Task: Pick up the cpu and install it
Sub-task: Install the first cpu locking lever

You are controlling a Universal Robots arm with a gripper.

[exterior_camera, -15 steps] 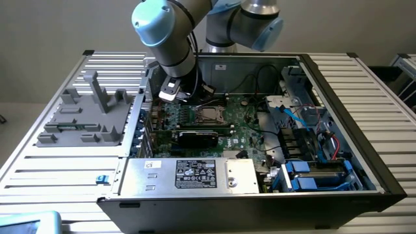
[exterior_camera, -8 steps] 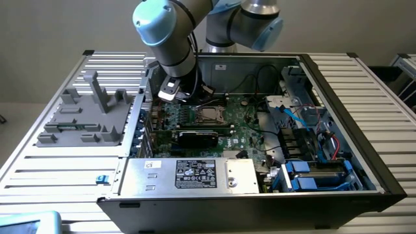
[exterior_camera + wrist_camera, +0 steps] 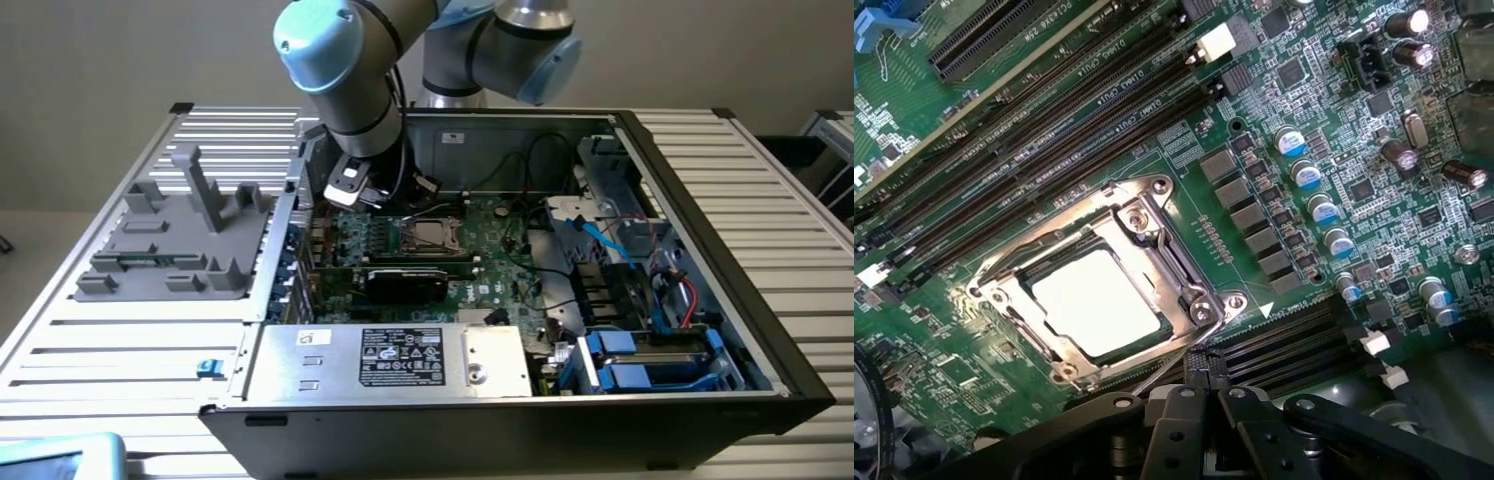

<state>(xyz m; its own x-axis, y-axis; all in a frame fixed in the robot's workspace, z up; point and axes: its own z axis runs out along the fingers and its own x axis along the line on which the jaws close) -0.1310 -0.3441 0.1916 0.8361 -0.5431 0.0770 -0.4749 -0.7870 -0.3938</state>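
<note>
The cpu (image 3: 1094,302), a flat square chip with a bright silver top, lies in the motherboard socket, and the metal retention frame (image 3: 1154,215) is closed around its edges. In the exterior view the socket with the cpu (image 3: 430,236) sits mid-board inside the open computer case. My gripper (image 3: 350,188) hangs from the arm just above the board, a little to the exterior view's left of the socket and apart from it. Its black body (image 3: 1199,430) shows beside the socket in the wrist view, holding nothing that I can see.
A black graphics card (image 3: 407,282) lies beside the socket, and the silver power supply box (image 3: 400,358) is nearer the camera. Long memory slots (image 3: 1054,110) and upright capacitors (image 3: 1314,205) flank the socket. A grey parts fixture (image 3: 174,240) stands at the exterior view's left. Cables and blue drive bays (image 3: 641,360) crowd the right.
</note>
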